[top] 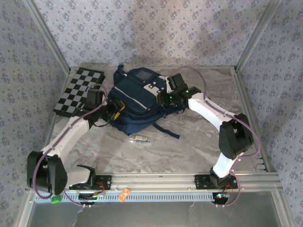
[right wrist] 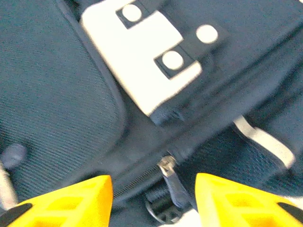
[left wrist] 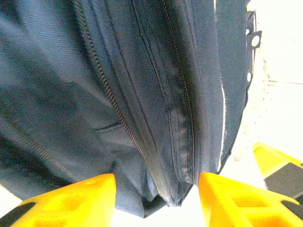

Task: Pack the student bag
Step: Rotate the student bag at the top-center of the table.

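A small pale object (top: 140,139) lies on the marbled table (top: 199,142). Beyond it, mid-table, the student bag (top: 137,101) is soft, navy, finely woven fabric, lumpy and rounded. Its front pocket faces up and its long axis runs near-to-far. The left gripper (left wrist: 156,178) and the right gripper (right wrist: 152,178) flank it, jaws parted, clamping nothing. A flat checkered chessboard (top: 78,92) lies far left.

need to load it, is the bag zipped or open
Shut where seen: the student bag shows closed zipper lines in the left wrist view; elsewhere cannot tell.
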`<state>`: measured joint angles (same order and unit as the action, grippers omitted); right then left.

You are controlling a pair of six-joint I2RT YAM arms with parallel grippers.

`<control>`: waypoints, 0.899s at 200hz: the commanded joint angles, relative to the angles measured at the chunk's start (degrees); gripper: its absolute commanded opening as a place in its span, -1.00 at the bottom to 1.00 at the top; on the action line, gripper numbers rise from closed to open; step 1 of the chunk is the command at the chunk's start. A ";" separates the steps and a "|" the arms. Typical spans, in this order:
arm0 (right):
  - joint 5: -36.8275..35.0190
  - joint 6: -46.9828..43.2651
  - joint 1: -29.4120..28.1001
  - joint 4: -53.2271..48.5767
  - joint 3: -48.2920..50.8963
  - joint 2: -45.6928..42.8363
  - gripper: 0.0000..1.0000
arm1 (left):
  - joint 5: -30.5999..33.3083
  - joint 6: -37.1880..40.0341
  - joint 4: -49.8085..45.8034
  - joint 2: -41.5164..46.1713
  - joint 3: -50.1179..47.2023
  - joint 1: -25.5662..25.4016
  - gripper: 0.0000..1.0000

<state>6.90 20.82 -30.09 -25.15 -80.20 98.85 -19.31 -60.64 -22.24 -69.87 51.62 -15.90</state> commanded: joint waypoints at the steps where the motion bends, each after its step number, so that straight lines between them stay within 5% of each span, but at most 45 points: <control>1: 7.68 2.77 -0.30 -3.05 -6.49 5.56 0.10 | 7.92 4.44 -6.13 3.40 2.04 -2.24 0.15; 59: 11.95 1.51 0.83 -6.19 -14.10 14.82 0.17 | 24.67 10.74 -6.80 -0.37 8.54 -14.41 0.63; 103: 17.53 2.10 0.72 -4.39 -14.59 16.29 -0.26 | 33.51 14.92 -6.77 -5.32 11.20 -18.34 0.96; 146: 20.69 7.16 2.54 1.32 -11.10 13.77 -0.96 | 34.15 16.44 -3.52 -6.72 8.61 -20.25 1.00; 180: 21.22 11.78 3.82 7.13 -4.86 8.01 -1.00 | 27.85 20.45 6.84 -9.71 6.72 -20.83 1.00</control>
<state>26.44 28.18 -27.29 -23.64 -88.75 112.77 11.57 -44.31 -23.38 -77.06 59.31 -36.14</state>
